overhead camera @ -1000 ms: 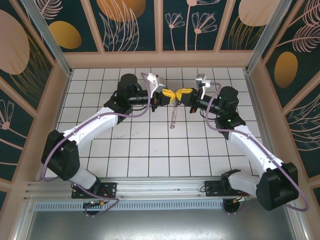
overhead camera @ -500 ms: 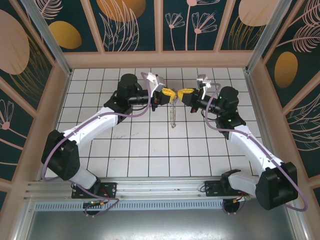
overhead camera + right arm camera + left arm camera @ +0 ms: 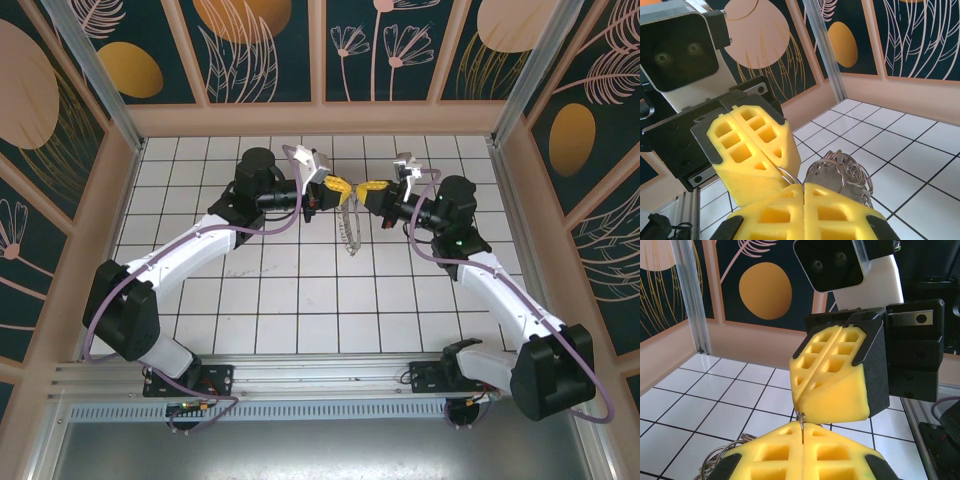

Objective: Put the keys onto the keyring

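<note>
My two grippers nearly meet tip to tip above the back middle of the tiled floor. The left gripper [image 3: 340, 186] [image 3: 803, 432] is shut on a thin wire ring of the keyring [image 3: 349, 225], which shows edge-on in its seam. The rest of the keyring, a bunch of rings [image 3: 845, 167] and small metal pieces, hangs below like a chain. The right gripper [image 3: 372, 187] [image 3: 803, 187] is shut, its tip just short of the left gripper's tip [image 3: 776, 162], with that ring across the small gap. The keys are hidden; I cannot tell whether the right jaws pinch one.
White tiled floor [image 3: 300, 300] lies under both arms. Patterned walls with an aluminium frame [image 3: 100, 90] close in the back and both sides. The arm bases sit on a rail [image 3: 320, 375] at the near edge.
Half a second ago the two tips stood slightly apart, with the chain hanging from the left one. Now they are still slightly apart, and the chain has swung a little to the right.
</note>
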`<state>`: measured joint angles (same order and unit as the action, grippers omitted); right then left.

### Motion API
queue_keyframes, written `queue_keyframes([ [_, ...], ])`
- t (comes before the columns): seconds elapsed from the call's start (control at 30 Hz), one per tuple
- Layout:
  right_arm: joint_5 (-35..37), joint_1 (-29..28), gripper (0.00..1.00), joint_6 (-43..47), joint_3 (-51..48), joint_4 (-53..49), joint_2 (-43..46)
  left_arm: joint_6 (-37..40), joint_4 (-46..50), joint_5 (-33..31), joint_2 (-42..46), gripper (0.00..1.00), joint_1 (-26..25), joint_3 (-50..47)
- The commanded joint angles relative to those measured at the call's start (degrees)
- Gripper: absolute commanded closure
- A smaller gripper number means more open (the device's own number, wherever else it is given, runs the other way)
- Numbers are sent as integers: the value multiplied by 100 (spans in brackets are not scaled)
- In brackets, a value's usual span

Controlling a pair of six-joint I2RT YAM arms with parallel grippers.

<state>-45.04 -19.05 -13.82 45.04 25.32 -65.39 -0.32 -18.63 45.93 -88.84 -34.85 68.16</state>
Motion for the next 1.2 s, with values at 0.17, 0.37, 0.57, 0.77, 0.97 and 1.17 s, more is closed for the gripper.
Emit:
queue_keyframes([
  [0.17,-80,153,100,-259,-260,227,105,-121,-430,328,112,100,-68,180],
  [0.37,-338,136,100,-574,-467,548,70,-317,-795,307,111,100,-74,83],
  [0.57,-418,161,85,-720,-505,548,67,-383,-880,293,86,100,-66,68],
  [0.77,-427,593,61,-1141,-654,866,478,-418,-958,268,101,100,-68,22],
  [0.97,-231,674,58,-1244,-628,859,744,-425,-999,282,101,100,-66,-12],
  [1.17,-199,672,52,-1579,-644,1358,672,-483,-1057,410,47,100,-67,-13],
])
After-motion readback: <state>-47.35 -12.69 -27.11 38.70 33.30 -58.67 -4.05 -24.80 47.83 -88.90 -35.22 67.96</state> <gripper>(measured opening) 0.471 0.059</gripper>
